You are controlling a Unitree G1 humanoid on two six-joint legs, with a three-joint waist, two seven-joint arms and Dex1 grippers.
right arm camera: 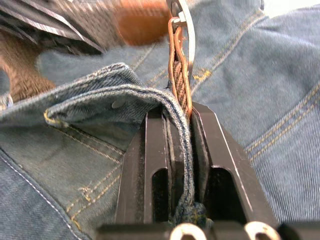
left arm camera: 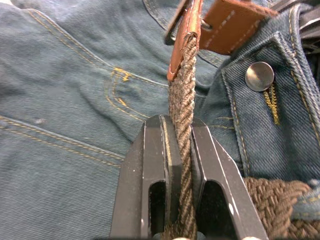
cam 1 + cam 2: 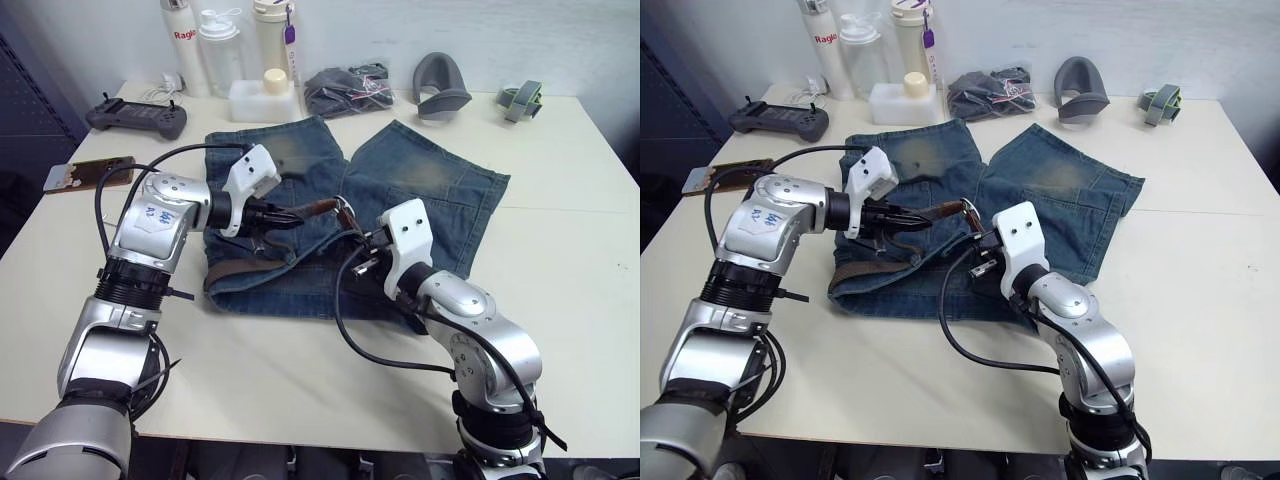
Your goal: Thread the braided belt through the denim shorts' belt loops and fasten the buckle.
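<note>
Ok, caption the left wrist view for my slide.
Left pincer shut on the braided belt above the denim shorts, near the waistband button.

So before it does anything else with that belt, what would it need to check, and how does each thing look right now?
1. Left claw has the belt pinched firmly: ok, strap sits between closed fingers.
2. Right claw holds the shorts by the waistband edge: ok, denim is clamped, with the strap alongside.
3. Buckle is free and in reach: ok, it hangs between the two claws.
4. Belt lies in the waistband: ok in part, a stretch runs along the waist; every belt loop cannot be told.
5. Buckle fastened: not ok, not yet done.
6. Shorts lie flat on the table: not ok, bunched at the waist.
</note>
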